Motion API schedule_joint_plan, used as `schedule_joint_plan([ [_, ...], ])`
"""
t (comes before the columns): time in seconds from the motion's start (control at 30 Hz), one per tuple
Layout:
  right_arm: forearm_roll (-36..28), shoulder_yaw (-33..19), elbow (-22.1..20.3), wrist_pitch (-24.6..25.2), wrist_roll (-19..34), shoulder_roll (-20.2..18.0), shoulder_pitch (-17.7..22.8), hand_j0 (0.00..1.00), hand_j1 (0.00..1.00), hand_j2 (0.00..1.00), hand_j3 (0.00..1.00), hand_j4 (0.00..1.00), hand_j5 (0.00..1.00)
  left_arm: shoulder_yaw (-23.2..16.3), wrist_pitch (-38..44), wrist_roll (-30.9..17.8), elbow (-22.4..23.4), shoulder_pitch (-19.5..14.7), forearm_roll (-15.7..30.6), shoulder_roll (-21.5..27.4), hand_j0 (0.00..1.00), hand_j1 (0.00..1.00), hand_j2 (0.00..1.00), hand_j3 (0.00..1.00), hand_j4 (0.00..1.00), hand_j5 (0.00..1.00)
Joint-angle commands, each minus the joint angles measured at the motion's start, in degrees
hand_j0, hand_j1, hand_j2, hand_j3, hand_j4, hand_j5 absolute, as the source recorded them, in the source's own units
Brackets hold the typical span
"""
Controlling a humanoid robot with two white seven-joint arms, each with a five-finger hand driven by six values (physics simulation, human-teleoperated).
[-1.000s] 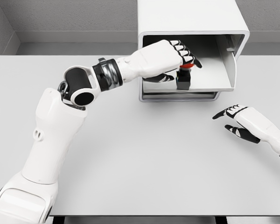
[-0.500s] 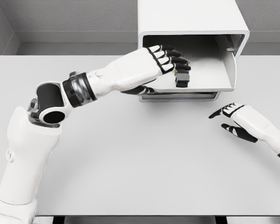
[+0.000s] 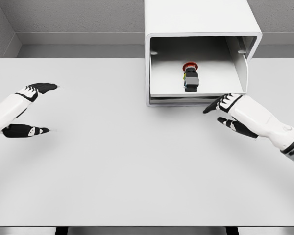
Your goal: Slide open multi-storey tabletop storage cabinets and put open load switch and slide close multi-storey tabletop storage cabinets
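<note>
White and black, the left hand (image 3: 20, 110) now sits far out at the left edge of the table (image 3: 112, 161), fingers spread and holding nothing; half a second ago it was reaching into the cabinet (image 3: 201, 49) with its fingers over the switch. It has let go and drawn right back, so the placing step looks finished. Further right, the switch (image 3: 190, 78) stands alone on the pulled-out drawer (image 3: 206, 88), red cap at the back, dark body toward the front, touching neither hand. At the far right, the right hand (image 3: 232, 113) has moved up from its resting spot on the table to just beside the drawer's front lip, fingers extended and loose, gripping nothing. I judge that closing the drawer is the remaining step, and this hand seems placed for the push.

Whether its fingertips already touch the lip cannot be told. Both arms are cut off by the frame edges, and the cabinet's bottom edge is visible beneath the drawer.
</note>
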Motion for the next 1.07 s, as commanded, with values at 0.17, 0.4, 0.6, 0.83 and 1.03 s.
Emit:
schedule_joint_plan([
  [0.17, 0.1, 0.3, 3.3, 0.1, 0.0, 1.5, -1.8, 0.63, 0.63, 0.63, 0.63, 0.63, 0.63, 1.1, 0.2, 0.0, 3.0, 0.1, 0.7, -0.2, 1.0, 1.0, 1.0, 1.0, 1.0, 1.0],
  [0.4, 0.7, 1.9, 7.2, 0.1, 0.0, 2.8, -5.1, 0.63, 0.63, 0.63, 0.63, 0.63, 0.63, 1.2, 0.2, 0.0, 3.1, 0.1, 0.7, -0.2, 1.0, 1.0, 1.0, 1.0, 1.0, 1.0],
  [0.6, 0.7, 4.5, 12.1, 0.1, 0.0, 3.5, -9.9, 0.64, 0.64, 0.64, 0.64, 0.64, 0.64, 1.2, 0.2, 0.0, 3.1, 0.1, 0.7, -0.3, 1.0, 1.0, 1.0, 1.0, 1.0, 1.0],
  [0.83, -0.3, 3.0, 12.4, 0.1, -0.6, -1.6, -8.7, 0.64, 0.64, 0.64, 0.64, 0.64, 0.64, 1.1, 0.2, 0.0, 3.1, 0.1, -0.3, -0.3, 1.0, 1.0, 1.0, 1.0, 1.0, 1.0],
  [1.03, -1.6, -6.0, 12.9, 0.1, -0.6, -6.3, -2.3, 0.65, 0.65, 0.65, 0.65, 0.65, 0.65, 1.1, 0.2, 0.0, 3.1, 0.1, -0.7, -0.4, 1.0, 1.0, 1.0, 1.0, 1.0, 1.0],
])
